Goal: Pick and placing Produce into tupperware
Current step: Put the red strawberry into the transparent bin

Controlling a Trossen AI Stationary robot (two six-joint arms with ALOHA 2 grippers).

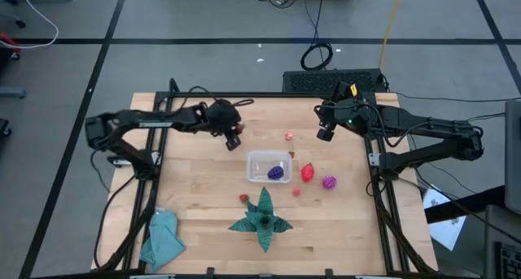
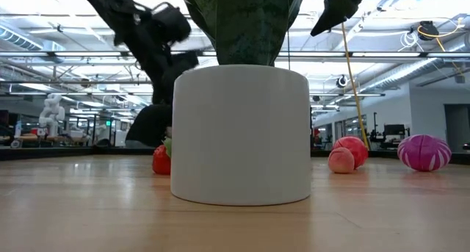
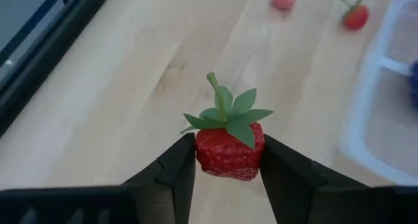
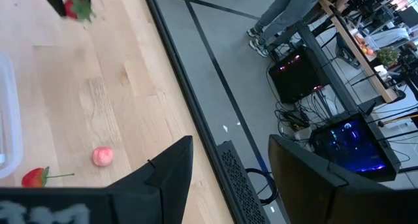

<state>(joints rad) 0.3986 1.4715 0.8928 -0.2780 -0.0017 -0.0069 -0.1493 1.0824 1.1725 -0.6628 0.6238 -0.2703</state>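
My left gripper hovers over the wood table to the left of the tupperware and is shut on a red toy strawberry with green leaves. The tupperware, clear and rectangular, sits mid-table with a purple grape-like fruit inside. A red fruit and a spiky magenta ball lie on the table to its right. A small pink fruit lies beyond it. My right gripper is open above the far right part of the table, over nothing. My left gripper pinches the strawberry's red body between its two fingers, one on each side. The leafy cap and stem stick out past the fingertips. The strawberry looks lifted clear of the table.
A dark-green star-shaped plant in a white pot stands near the table's near edge. Small red fruits lie beside it. A teal cloth lies at the near left corner. A pink fruit and a stemmed red one show in the right wrist view.
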